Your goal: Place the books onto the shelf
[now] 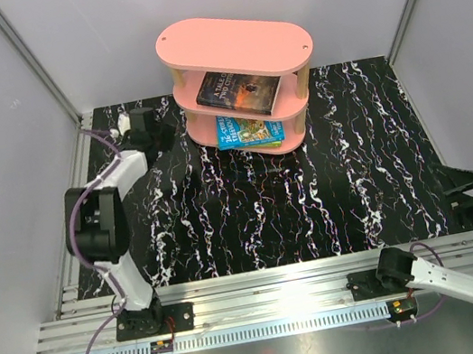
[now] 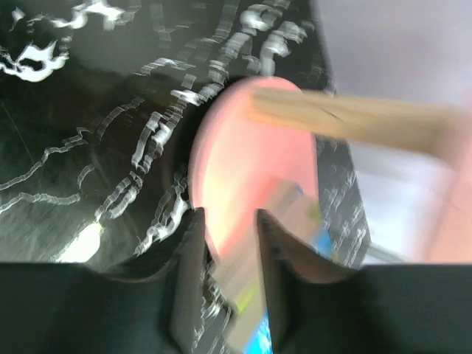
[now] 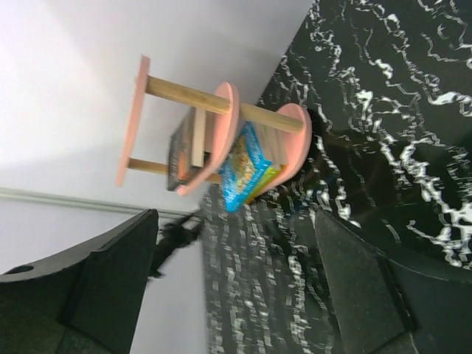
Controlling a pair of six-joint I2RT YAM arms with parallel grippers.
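Fingers (image 2: 188,280) of my left gripper (image 2: 228,217) stand partly apart, gripping nothing, just off the left end of the pink shelf (image 1: 231,40). My right gripper (image 3: 236,221) gapes wide, empty, well apart over the table (image 1: 332,197). One dark book (image 1: 240,92) lies on the middle board, a blue book (image 1: 249,131) on the lowest.

Open marbled table (image 1: 332,197) stretches before the shelf (image 1: 232,38); books (image 1: 240,92) occupy its middle and bottom tiers, the top board free; the left gripper (image 1: 163,135) crowds its left end; walls (image 1: 102,36) close behind.
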